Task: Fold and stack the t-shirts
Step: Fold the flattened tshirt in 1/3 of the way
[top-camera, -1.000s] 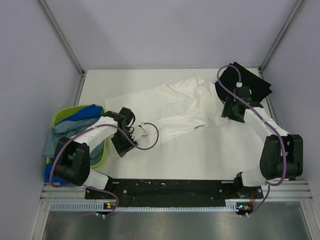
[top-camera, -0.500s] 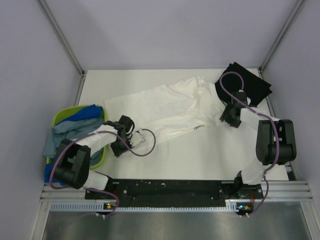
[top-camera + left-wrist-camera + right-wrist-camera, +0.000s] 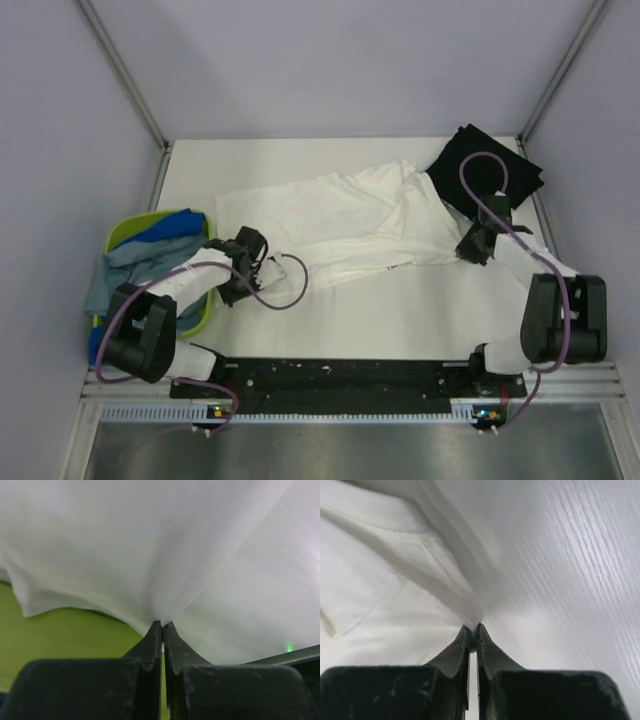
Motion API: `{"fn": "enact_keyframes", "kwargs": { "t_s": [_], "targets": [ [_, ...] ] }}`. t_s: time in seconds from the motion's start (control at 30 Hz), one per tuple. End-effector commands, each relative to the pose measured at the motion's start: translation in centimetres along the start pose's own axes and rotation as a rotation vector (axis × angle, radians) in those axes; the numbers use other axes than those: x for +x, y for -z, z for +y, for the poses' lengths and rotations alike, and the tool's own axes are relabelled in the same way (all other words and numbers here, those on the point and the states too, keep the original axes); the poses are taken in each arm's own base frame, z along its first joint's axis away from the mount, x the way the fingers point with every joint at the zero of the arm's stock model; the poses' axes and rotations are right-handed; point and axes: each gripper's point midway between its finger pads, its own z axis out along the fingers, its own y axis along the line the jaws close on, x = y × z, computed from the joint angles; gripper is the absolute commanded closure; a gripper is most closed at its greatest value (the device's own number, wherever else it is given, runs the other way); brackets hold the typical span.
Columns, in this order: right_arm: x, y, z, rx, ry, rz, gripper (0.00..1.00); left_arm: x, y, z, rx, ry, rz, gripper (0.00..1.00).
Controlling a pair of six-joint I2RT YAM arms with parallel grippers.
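White t-shirt (image 3: 340,215) lies wrinkled, stretched left-right across counter (image 3: 400,320). L end effector (image 3: 162,626) & R end effector (image 3: 473,628) both low, each clamped on shirt edge.

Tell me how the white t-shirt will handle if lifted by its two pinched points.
Probably floppy: the white t-shirt puckers into folds radiating from the left tool and right tool. It would likely sag between them. Seemingly light: thin pinches hold it.

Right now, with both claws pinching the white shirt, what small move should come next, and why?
Probably draw them slightly apart. The left gripper and right gripper each pinch an end of the white shirt, which lies wrinkled across the table; tension should flatten it for folding.
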Motion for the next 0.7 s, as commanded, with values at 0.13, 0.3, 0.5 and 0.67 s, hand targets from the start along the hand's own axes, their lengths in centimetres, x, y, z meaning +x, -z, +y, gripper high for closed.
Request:
{"fn": "enact_keyframes", "kwargs": {
  "t_s": [0.13,0.3,0.5,0.67],
  "targets": [
    [1.7,10.5,-1.3,-0.059,-0.136,-0.058,1.0,2.2,5.7,2.5,-0.085,-0.182,0.052,1.0],
    [6.8,14.4,-2.5,-0.062,-0.198,0.103,1.0,3.5,6.7,2.4,-0.077,-0.317,0.088,1.0],
    [6.4,17.5,-4.5,0.046,-0.174,0.105,1.0,3.5,9.0,3.3,-0.1,-0.383,0.07,1.0],
    [7.7,19.1,-7.2,0.14,-0.149,0.201,1.0,3.7,9.4,0.9,0.041,-0.463,0.036,1.0]
  ]
}}
